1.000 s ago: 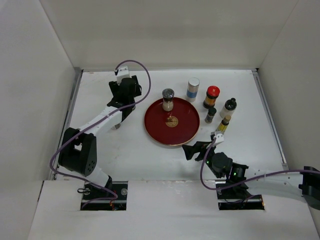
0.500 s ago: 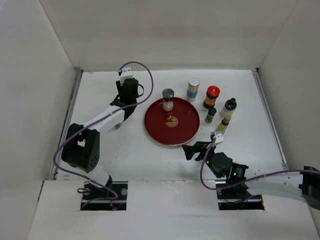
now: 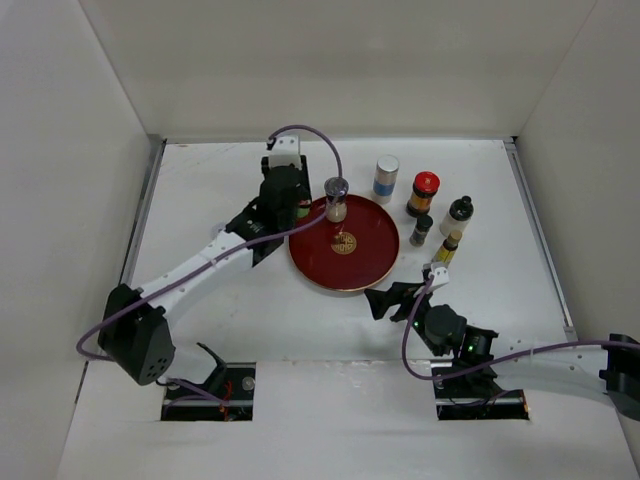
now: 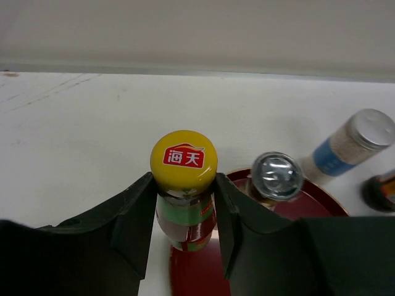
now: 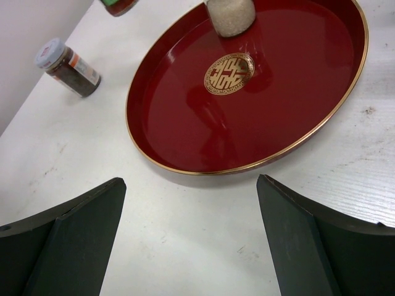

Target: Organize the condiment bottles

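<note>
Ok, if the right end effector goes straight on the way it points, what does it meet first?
Probably the near rim of the red tray, ahead of the open right end effector; the jar on it stands farther back. Height above the table is unclear.

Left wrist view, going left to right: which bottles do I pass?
In order: yellow-capped bottle → silver-lidded jar → blue-labelled bottle with a silver cap → dark jar, cut off by the right edge.
</note>
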Controlling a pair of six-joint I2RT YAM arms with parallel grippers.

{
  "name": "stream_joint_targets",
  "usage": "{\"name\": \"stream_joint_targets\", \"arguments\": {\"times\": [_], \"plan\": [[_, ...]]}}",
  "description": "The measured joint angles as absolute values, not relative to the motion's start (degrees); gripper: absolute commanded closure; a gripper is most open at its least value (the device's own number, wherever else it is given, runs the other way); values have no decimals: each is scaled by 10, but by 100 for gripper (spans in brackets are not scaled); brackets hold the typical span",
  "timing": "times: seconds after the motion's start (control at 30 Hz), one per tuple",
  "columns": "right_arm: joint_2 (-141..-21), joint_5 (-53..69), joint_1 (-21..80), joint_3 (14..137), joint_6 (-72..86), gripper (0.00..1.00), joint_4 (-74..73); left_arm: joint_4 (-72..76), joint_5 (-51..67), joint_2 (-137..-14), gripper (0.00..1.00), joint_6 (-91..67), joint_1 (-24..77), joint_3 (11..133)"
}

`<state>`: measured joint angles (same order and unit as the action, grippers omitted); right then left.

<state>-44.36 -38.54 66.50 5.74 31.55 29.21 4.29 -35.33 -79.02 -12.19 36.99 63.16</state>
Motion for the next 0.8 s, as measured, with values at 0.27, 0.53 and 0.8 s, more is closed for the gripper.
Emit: {"name": "stream_joint_targets", "arguments": {"times": [0.27, 0.53, 0.8], "plan": [[-443, -385, 665, 57, 315, 6, 292, 47, -342, -885, 83, -125, 417, 661], [-434, -386, 665, 57, 316, 6, 292, 59, -342, -954, 81, -128, 417, 661], [-430, -386, 665, 57, 316, 6, 292, 85, -349, -956, 37, -147, 422, 659]]}}
